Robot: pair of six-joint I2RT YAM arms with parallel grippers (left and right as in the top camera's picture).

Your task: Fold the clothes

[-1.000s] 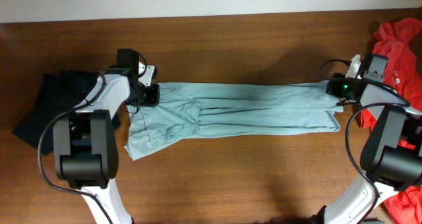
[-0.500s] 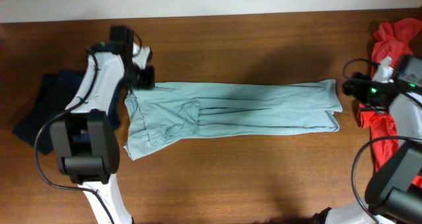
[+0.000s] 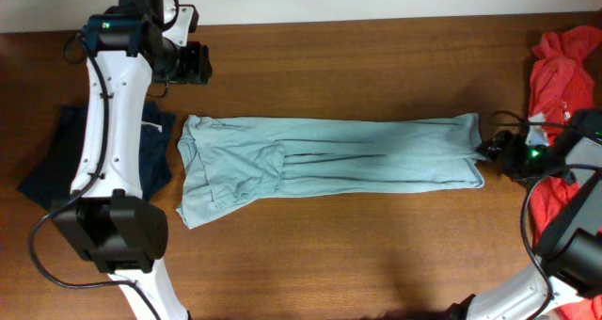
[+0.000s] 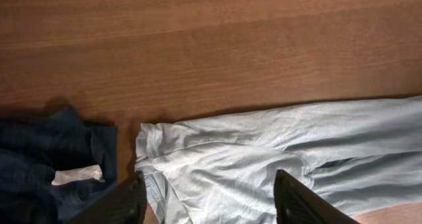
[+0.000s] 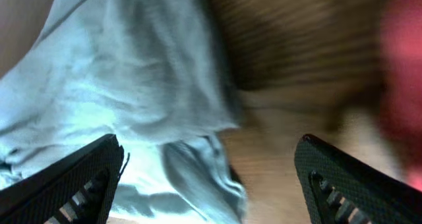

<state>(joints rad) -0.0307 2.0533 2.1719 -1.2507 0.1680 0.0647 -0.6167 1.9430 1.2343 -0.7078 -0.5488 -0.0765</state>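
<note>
The pale grey-blue T-shirt (image 3: 329, 162) lies stretched in a long folded band across the middle of the table. My left gripper (image 3: 193, 64) is open and empty, raised above the table behind the shirt's left end; the left wrist view shows that end (image 4: 264, 165) between its open fingers (image 4: 208, 201). My right gripper (image 3: 494, 152) is open at the shirt's right end, low by the table. The right wrist view shows the shirt's edge (image 5: 132, 105) between its spread fingers (image 5: 208, 178), not held.
A dark navy garment (image 3: 56, 160) lies at the left edge, also in the left wrist view (image 4: 46, 165). A red-orange garment (image 3: 564, 71) lies at the far right. Bare wood surrounds the shirt in front and behind.
Both grippers have let go of the shirt's ends. My left arm rose and moved back. My right arm pulled right, then came back low at the shirt's right end. The shirt lies flat.
</note>
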